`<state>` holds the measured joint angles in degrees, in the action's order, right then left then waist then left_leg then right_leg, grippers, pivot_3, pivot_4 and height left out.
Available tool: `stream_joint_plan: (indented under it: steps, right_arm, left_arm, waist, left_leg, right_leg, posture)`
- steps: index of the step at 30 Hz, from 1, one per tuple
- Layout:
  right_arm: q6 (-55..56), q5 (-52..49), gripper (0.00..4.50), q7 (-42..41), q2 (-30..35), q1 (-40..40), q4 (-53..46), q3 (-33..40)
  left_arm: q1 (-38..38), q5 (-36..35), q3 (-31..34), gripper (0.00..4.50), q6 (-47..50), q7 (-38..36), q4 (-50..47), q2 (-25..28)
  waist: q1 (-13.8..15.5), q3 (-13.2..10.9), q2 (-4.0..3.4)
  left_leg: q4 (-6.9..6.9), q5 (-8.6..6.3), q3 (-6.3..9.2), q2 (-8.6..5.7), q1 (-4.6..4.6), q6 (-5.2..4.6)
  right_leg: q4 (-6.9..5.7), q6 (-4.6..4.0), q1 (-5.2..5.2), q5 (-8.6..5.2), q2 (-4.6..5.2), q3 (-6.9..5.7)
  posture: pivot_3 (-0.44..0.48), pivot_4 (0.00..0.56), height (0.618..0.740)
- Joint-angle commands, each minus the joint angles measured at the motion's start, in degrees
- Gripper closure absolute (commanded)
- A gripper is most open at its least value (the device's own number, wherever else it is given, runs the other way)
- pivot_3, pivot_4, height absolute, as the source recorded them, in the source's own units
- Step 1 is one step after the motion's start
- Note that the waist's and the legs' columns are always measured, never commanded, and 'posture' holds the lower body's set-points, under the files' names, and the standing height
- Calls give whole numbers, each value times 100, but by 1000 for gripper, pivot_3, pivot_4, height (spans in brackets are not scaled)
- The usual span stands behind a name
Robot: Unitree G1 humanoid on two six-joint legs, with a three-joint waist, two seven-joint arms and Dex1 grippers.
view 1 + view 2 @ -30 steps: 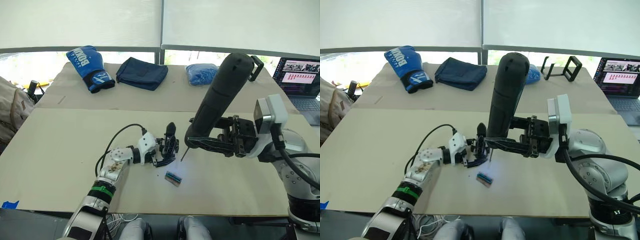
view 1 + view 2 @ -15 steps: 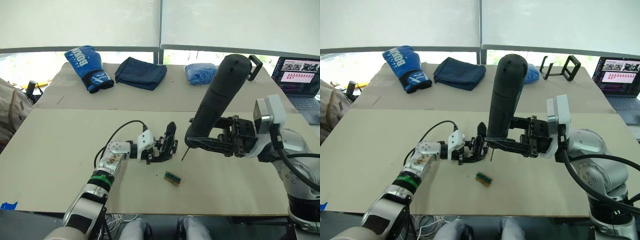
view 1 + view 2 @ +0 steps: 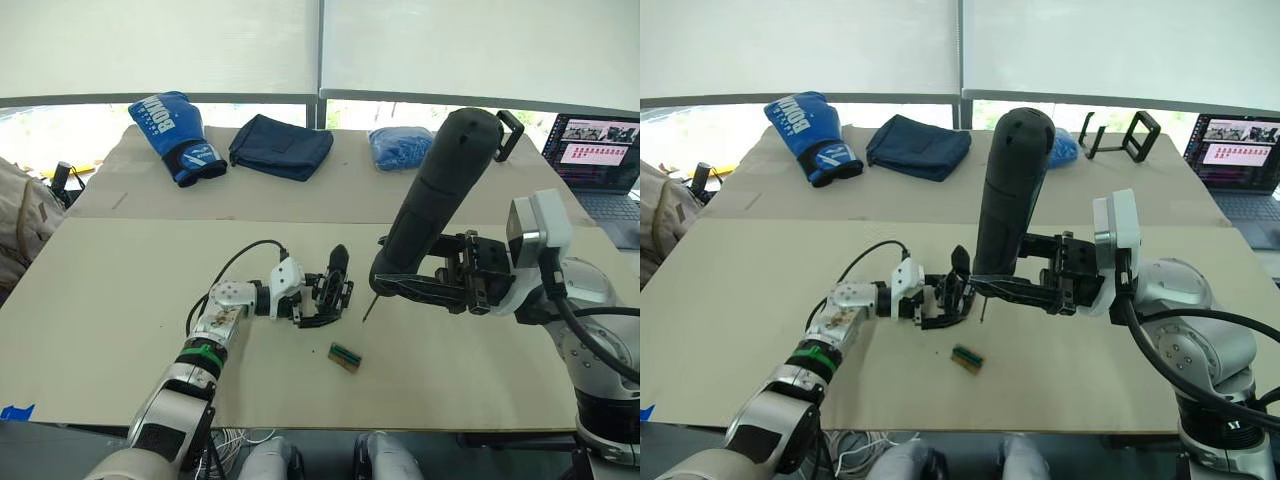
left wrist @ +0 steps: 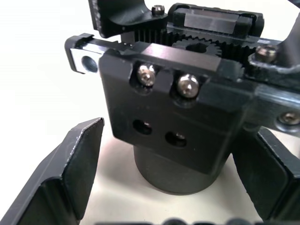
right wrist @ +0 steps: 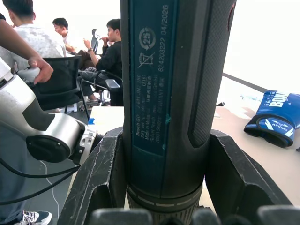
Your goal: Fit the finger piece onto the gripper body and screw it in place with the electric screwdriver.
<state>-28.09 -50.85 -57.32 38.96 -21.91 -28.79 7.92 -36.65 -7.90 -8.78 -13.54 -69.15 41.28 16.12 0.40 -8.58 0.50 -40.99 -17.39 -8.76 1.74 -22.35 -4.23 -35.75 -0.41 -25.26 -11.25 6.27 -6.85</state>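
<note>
The gripper body (image 3: 336, 290) stands on the table (image 3: 120, 300), a black block on a round base (image 4: 178, 173) with two screws and two empty holes on its face. A pointed black finger (image 3: 338, 262) rises from it; I cannot tell the finger piece apart from the body. My left gripper (image 3: 330, 303) is open around the body, its fingers (image 4: 70, 178) on either side. My right gripper (image 3: 395, 284) is shut on the electric screwdriver (image 3: 435, 195), held tilted. The bit tip (image 3: 365, 314) hangs just right of the body, a little above the table.
A small green-and-brown block (image 3: 345, 357) lies in front of the body. At the back are a blue boxing glove (image 3: 178, 135), a navy cloth (image 3: 282, 146), a blue bundle (image 3: 402, 147) and a black stand (image 3: 1120, 135). A laptop (image 3: 600, 150) sits far right.
My left wrist has shifted slightly up the table, still on the gripper body. The bluish glow on the table by the small block has gone. The right arm and screwdriver have stayed put.
</note>
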Motion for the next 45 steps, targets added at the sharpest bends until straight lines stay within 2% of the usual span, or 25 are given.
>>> stream_joint_plan:
  steps: [1, 8, 13, 19, 31, 34, 37, 45]
  right_arm:
    - [130, -145, 2569, -5, -23, -84, -207, 162]
    - [134, -124, 2569, 6, -62, -104, -186, 124]
    - [131, -103, 2569, -16, -73, -196, -112, 87]
    - [129, -112, 2569, -15, -116, -119, -182, 27]
    - [153, -62, 2569, 21, -128, -46, -220, 77]
    - [157, -69, 2569, 56, -131, 4, -259, 95]
    - [169, -67, 2569, 73, -122, 31, -272, 119]
    - [160, -66, 2569, 52, -91, 24, -240, 146]
  left_arm:
    - [419, -127, 105, 94, 310, 88, -709, 192]
    - [1243, -235, 62, 94, 1184, 567, -2326, 382]
    - [1570, 5, -175, 94, 1550, 1260, -2943, 73]
    - [1717, 170, -306, 94, 1864, 1942, -3102, -250]
    - [1544, 236, -319, 94, 1891, 2083, -2793, -67]
    - [1505, 233, -322, 797, 1876, 2085, -2704, -61]
    - [1434, 207, -340, 2161, 1824, 1981, -2600, -30]
    - [772, 132, -235, 2184, 1207, 1566, -1692, 24]
  waist:
    - [-10, 0, 0]
    - [-10, 0, -1]
    - [47, 0, -1]
    - [42, 0, -1]
    - [37, 1, -1]
    - [31, 1, -1]
    - [31, 1, -1]
    - [34, 1, -1]
  left_leg:
    - [0, 0, 0, 0, 1, 1]
    - [0, 2, 7, 0, 2, 3]
    - [-2, 1, 12, -4, 0, 2]
    - [-2, 1, 14, -5, 2, 2]
    - [-4, 2, 17, -5, 6, 3]
    - [-3, 2, 17, -5, 7, 3]
    - [-3, 2, 18, -5, 7, 3]
    - [-8, 3, 18, -5, 5, 4]
  right_leg:
    - [-2, 0, 0, 0, 0, 0]
    - [-4, 0, 2, 0, 5, -1]
    - [-1, 0, 8, 0, 9, -5]
    - [-2, 2, 10, 1, 8, -6]
    - [-6, 1, 13, 1, 11, -7]
    - [-8, 1, 13, 1, 11, -7]
    - [-9, 1, 13, 1, 11, -6]
    - [-9, 0, 13, 1, 10, -7]
  posture:
    - [0, 150, 740]
    - [0, 150, 740]
    - [0, 150, 740]
    - [0, 150, 740]
    - [0, 150, 740]
    - [0, 150, 740]
    - [0, 150, 740]
    - [0, 150, 740]
